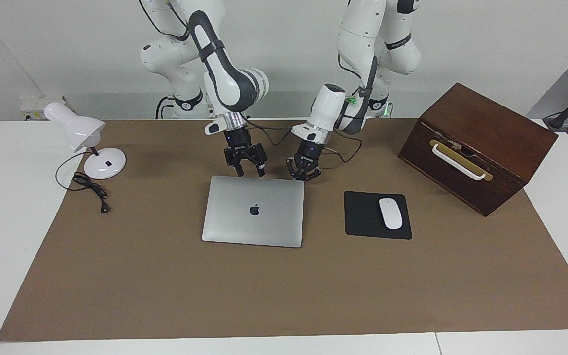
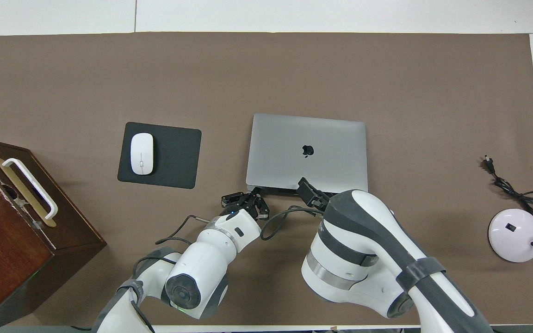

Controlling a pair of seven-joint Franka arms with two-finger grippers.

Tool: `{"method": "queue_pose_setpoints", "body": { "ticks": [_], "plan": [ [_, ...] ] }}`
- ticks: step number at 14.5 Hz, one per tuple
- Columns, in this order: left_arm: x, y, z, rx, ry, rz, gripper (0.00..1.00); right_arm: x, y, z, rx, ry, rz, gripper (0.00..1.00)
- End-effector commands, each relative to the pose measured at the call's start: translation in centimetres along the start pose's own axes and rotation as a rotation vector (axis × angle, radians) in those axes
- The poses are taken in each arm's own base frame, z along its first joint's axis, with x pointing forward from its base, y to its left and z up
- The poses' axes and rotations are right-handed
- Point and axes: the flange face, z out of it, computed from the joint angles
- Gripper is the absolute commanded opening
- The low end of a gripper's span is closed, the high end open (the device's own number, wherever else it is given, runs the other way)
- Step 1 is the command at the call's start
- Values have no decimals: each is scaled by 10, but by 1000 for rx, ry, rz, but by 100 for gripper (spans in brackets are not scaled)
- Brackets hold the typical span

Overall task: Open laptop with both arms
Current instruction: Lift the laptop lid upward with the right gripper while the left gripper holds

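**Facing view: both grippers at the closed laptop's near edge**

Facing view and overhead view agree on the layout. The laptop (image 1: pixel 253 210) (image 2: pixel 307 154) is seen lying flat and closed on the brown mat (image 1: pixel 284 286) (image 2: pixel 266 74), logo up, about midway between the two ends of the table.

The left gripper (image 1: pixel 305 176) (image 2: pixel 253 200) is seen with its fingertips brought together, nothing between them, while its outer links are splayed to the sides. It is lowered to the laptop's corner nearest the robots on the left arm's side; whether the tips touch the edge cannot be told.

The right gripper (image 1: pixel 249 171) (image 2: pixel 310 192) is seen with its fingers spread apart, gripping nothing. It is held just over the laptop's edge nearest the robots, its tips pointing down at the lid. In the overhead view most of it is covered by the right arm's wrist.

A mousepad (image 1: pixel 377 215) (image 2: pixel 160 155) is laid beside the laptop toward the left arm's end, and a mouse (image 1: pixel 390 213) (image 2: pixel 141 153) is set on it. A wooden box (image 1: pixel 479 145) (image 2: pixel 12 231) with a white handle is placed still closer to that end. A white lamp (image 1: pixel 89 140) (image 2: pixel 516 234) with a loose cord (image 1: pixel 90 190) (image 2: pixel 507 185) is found at the right arm's end.
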Motion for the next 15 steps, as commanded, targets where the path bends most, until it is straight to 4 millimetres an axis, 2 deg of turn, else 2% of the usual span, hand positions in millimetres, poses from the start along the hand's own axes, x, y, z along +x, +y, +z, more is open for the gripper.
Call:
{"method": "queue_pose_setpoints", "body": {
  "ticks": [1, 4, 7, 12, 15],
  "plan": [
    [8, -7, 19, 19, 18, -15, 0, 20, -15, 8, 19, 30, -18, 100],
    [7, -8, 20, 22, 16, -14, 0, 29, -26, 6, 0, 57, -27, 100],
    [7, -8, 20, 22, 16, -14, 0, 36, -29, 8, 3, 69, -34, 100],
    [6, -9, 21, 23, 13, -12, 0, 57, -21, 13, -13, 95, -58, 100],
    [4, -10, 23, 26, 9, -7, 0, 62, -27, 14, -6, 106, -65, 100]
  ]
}}
